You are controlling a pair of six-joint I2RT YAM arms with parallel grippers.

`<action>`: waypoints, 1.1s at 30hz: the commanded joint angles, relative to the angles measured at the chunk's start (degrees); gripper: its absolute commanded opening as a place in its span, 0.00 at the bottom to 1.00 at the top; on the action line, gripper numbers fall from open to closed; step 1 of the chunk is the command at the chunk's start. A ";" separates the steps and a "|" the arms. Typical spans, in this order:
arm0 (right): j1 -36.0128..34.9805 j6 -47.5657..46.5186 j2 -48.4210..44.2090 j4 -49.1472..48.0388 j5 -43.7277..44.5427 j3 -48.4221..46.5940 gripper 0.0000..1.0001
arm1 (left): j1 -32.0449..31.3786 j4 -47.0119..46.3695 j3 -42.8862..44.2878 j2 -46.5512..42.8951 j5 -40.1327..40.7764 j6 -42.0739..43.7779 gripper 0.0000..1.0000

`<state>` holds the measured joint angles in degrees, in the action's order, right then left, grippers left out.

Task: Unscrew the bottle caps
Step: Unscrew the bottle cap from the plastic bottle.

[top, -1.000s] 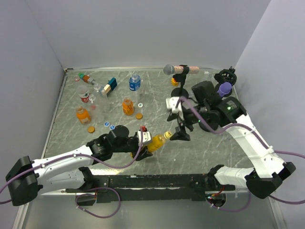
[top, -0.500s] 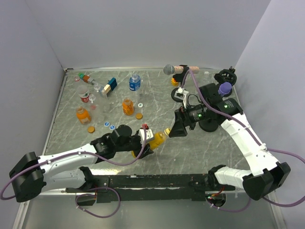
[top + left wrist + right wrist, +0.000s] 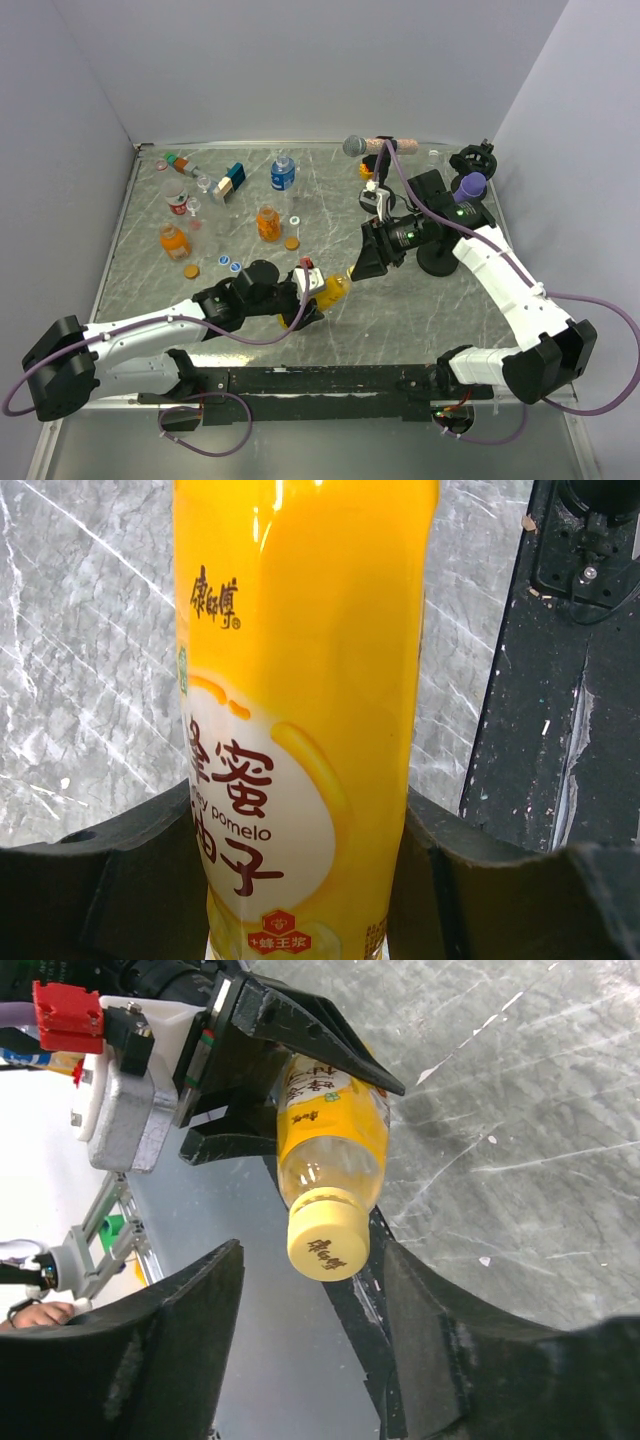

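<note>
Between the two hands, just above the grey marbled worktop (image 3: pixel 330 200), a yellow plastic drink bottle (image 3: pixel 332 289) with a white and orange label lies tilted, its neck aimed at the right arm. The left hand (image 3: pixel 308 296) pinches this bottle around the lower body; in the left wrist view the black fingers (image 3: pixel 130 880) press against the label on both sides. The left arm lies low and long from its base at the near left corner, forearm angled toward the middle, wrist turned so the hand points to the right.

The right arm rises from its base at the near right corner, bends at a high elbow by the right wall and comes back down to the left, so that the right hand (image 3: pixel 358 268) faces the bottle's neck head-on. Its fingers (image 3: pixel 170 1340) stand spread on either side of the round yellow screw cap (image 3: pixel 325 1246), with a gap showing on each side and no contact that can be seen. The cap sits on the bottle's neck.

Beyond the left hand, a squat orange bottle (image 3: pixel 268 222) stands upright on the worktop, with a loose orange cap (image 3: pixel 291 243) just beside it.
</note>
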<state>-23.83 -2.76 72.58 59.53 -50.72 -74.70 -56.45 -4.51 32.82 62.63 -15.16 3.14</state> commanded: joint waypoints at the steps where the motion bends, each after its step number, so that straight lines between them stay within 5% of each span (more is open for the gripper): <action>1: 0.28 0.83 0.46 -0.64 -2.10 -2.56 0.56 | 0.11 -6.82 3.48 -0.58 -0.57 -1.03 0.24; 16: 0.19 -3.37 2.48 1.38 -4.82 -4.75 0.26 | 0.11 -5.95 2.87 -2.16 -0.75 -0.68 0.24; 22: -2.88 -30.74 6.08 13.75 -6.14 -12.13 0.15 | 0.11 -4.02 2.08 -4.27 -3.12 0.64 0.25; 25: -5.94 -47.61 6.44 17.71 -5.01 -12.76 0.25 | 0.19 -2.79 1.55 -5.93 -4.61 1.34 0.25; 28: -9.29 -60.92 1.37 13.62 -2.29 -7.59 0.22 | 0.20 -1.91 0.76 -7.78 -5.49 1.78 0.25; 33: -12.38 -66.05 -2.88 4.28 1.15 -2.73 0.20 | 0.20 -0.32 0.41 -10.16 -5.85 1.96 0.26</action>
<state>-34.11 -55.53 72.69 68.55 -50.57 -78.59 -56.45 2.09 31.22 56.27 -19.25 4.93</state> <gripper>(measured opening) 0.402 0.579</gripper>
